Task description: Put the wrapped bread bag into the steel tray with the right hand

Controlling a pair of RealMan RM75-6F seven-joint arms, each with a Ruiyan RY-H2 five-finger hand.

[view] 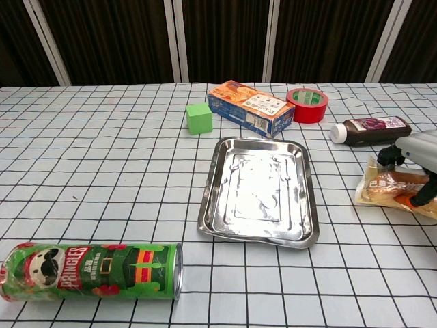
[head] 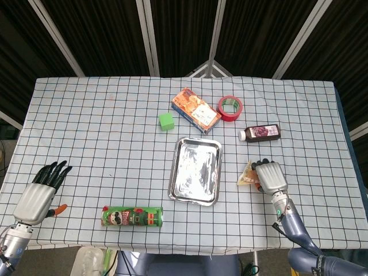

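Note:
The wrapped bread bag (head: 247, 174) (view: 384, 188) lies right of the steel tray (head: 195, 171) (view: 259, 188), its clear wrap crumpled and tilted. My right hand (head: 270, 176) (view: 418, 156) sits over its right part, with fingers curled over the far edge and the thumb on the near side, gripping it. Most of the bag is hidden under that hand in the head view. The tray holds nothing. At the table's front left my left hand (head: 41, 192) rests with fingers spread, holding nothing.
A dark juice bottle (head: 261, 133) (view: 369, 130) lies just behind the bread. Red tape (head: 230, 108), a snack box (head: 196, 110) and a green cube (head: 167, 121) stand behind the tray. A Pringles can (head: 132, 217) (view: 92, 271) lies at the front left.

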